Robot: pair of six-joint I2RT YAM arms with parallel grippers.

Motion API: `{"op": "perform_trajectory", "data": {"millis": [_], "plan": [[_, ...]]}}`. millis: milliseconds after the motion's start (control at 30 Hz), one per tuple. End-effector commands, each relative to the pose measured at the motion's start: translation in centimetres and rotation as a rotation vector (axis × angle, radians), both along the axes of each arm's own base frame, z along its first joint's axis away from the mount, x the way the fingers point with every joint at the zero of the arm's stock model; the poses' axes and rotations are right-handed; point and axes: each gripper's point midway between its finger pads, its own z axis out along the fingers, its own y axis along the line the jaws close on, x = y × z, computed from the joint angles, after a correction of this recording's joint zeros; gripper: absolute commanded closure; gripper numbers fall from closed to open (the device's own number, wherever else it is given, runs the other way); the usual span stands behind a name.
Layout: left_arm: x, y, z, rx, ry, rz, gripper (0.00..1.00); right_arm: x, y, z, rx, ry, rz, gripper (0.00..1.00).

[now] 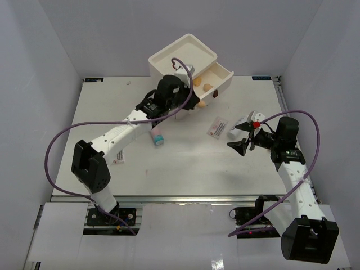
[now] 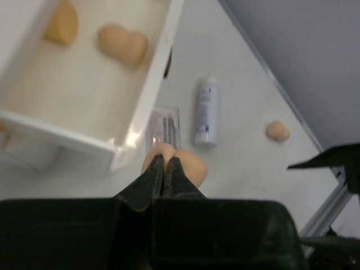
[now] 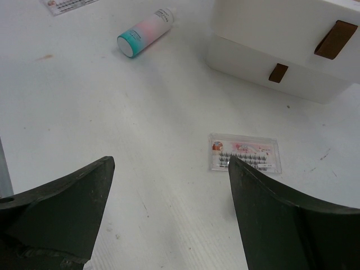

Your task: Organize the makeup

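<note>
My left gripper (image 2: 164, 159) is shut on a tan sponge (image 2: 191, 166) and holds it just outside the corner of the open drawer (image 2: 147, 95). In the top view the left gripper (image 1: 193, 103) is in front of the white drawer box (image 1: 183, 53). Two more tan sponges (image 2: 122, 44) (image 2: 62, 22) lie in the drawer. A fourth sponge (image 2: 278, 130), a white bottle (image 2: 206, 112) and a packet (image 2: 163, 126) lie on the table. My right gripper (image 3: 169, 160) is open and empty above the table, near a packet (image 3: 243, 152). The pink tube (image 3: 143, 35) lies further off.
The box's lower drawer, with a dark red handle (image 3: 335, 38), is closed. Another packet (image 3: 67, 4) lies beyond the tube. The pink tube (image 1: 158, 136) lies beside my left forearm. The table's right edge rail (image 1: 287, 112) runs close behind my right arm.
</note>
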Motion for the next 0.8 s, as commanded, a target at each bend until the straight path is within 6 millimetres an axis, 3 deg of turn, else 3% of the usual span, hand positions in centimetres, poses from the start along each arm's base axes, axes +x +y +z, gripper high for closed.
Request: {"op": "perform_trajectory", "data": {"millis": [0,100,267,433,667,767], "plan": [[4.0,0.4,5.4,-0.067,-0.101,0.036,1.0,0.2,-0.1,0.1,0.001,-0.022,-0.001,0.12],[7.1,1.0,6.8,-0.064,-0.149,0.097,1.0,0.2,-0.2,0.0,0.0,-0.021,-0.003,0.12],[10.3,1.2,5.8,-0.025,-0.158,0.135,0.94,0.3,-0.3,-0.1,-0.002,-0.022,-0.008,0.12],[10.9,0.9,4.2,0.003,-0.146,0.131,0.82,0.3,-0.3,-0.2,-0.002,-0.02,-0.01,0.12],[10.7,1.0,4.2,0.007,-0.147,0.13,0.52,0.4,-0.4,-0.2,-0.003,-0.018,-0.014,0.12],[10.3,1.1,4.7,-0.003,-0.147,0.122,0.45,0.5,-0.4,-0.3,-0.003,-0.015,-0.017,0.12]]}}
